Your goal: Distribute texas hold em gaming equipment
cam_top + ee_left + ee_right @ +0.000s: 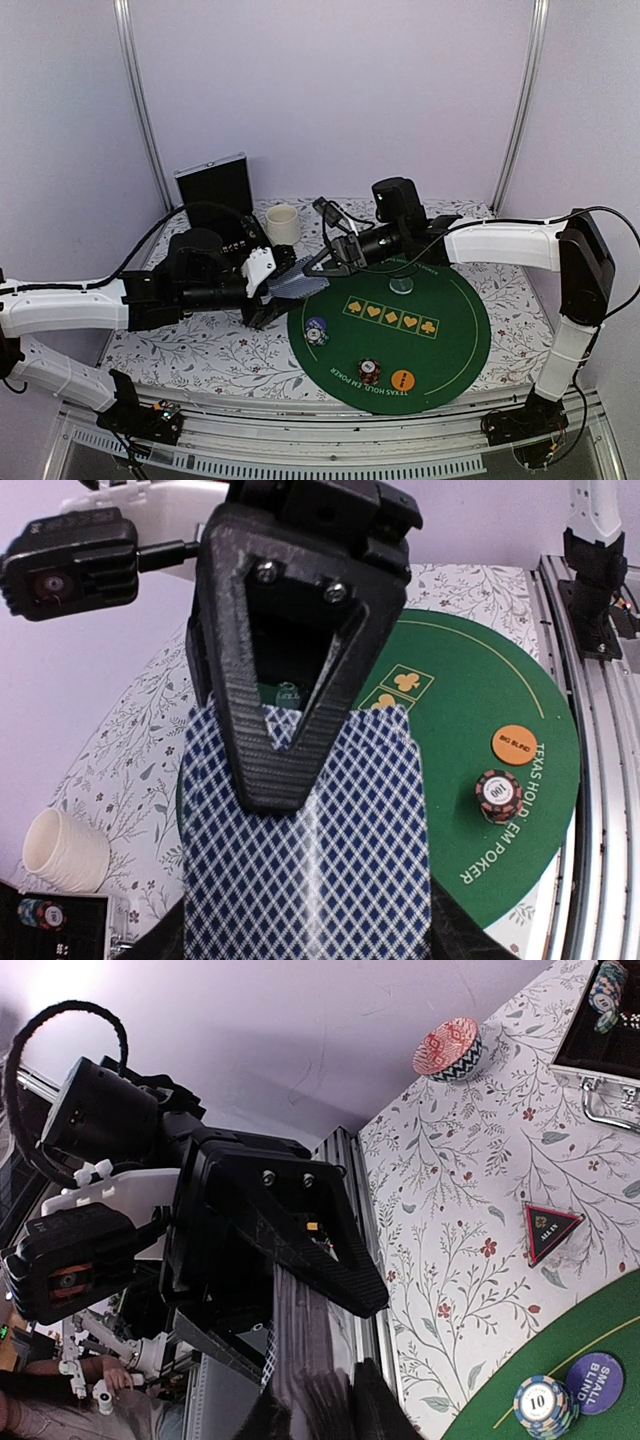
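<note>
A deck of playing cards (305,850) with blue-white diamond backs hangs between my two grippers above the mat's left edge (298,285). My left gripper (305,935) is closing on its long sides. My right gripper (325,265) pinches the deck's far end flat, one of its black fingers (280,730) lying on top; its wrist view shows the deck edge-on (310,1340) between its fingertips (325,1405). On the green mat (450,340) sit a blue-white chip stack (316,330), a dark red stack (369,371), an orange disc (403,380) and a pale green chip (401,285). A black-red triangular token (550,1232) lies on the floral cloth.
A cream mug (283,225) and an open silver-edged black case (215,190) stand at the back left. A purple disc (594,1397) lies beside the blue-white stack. A red-patterned bowl (448,1050) sits near the case.
</note>
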Robot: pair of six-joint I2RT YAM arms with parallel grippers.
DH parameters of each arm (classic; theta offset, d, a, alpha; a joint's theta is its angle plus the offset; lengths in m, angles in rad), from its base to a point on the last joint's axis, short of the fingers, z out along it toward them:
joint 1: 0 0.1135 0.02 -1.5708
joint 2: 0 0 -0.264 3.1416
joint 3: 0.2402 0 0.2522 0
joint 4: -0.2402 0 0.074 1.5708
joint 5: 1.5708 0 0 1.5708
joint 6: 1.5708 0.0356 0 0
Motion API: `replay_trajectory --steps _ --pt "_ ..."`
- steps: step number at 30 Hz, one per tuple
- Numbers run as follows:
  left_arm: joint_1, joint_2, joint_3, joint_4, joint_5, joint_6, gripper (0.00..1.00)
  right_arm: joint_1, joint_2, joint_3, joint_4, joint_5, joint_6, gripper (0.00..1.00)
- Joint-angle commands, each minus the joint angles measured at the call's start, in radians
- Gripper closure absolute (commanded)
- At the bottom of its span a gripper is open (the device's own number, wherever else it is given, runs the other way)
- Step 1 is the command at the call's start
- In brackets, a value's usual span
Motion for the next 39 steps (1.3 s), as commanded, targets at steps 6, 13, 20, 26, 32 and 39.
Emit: replay_trajectory --steps 6,13,20,26,32,39 --pt "0.017 -0.008 0.047 -0.033 0.031 0.011 0.46 0.018 -0.018 0.035 -0.105 0.096 -0.07 0.47" --pt "0.016 0.01 0.088 -0.094 0.029 0.013 0.46 0.021 -0.02 0.059 -0.218 0.226 -0.145 0.37" --pt "0.019 0.01 0.097 -0.13 0.018 0.014 0.46 0.011 -0.073 0.047 -0.298 0.341 -0.205 0.37" --pt "0.018 0.006 0.095 -0.135 0.009 0.013 0.46 0.007 -0.084 0.044 -0.323 0.36 -0.217 0.38" --pt "0.019 0.009 0.093 -0.141 -0.001 0.014 0.46 0.007 -0.098 0.058 -0.339 0.314 -0.241 0.52" --pt "0.02 0.028 0.096 -0.152 -0.027 0.006 0.45 0.007 -0.109 0.069 -0.372 0.314 -0.249 0.68"
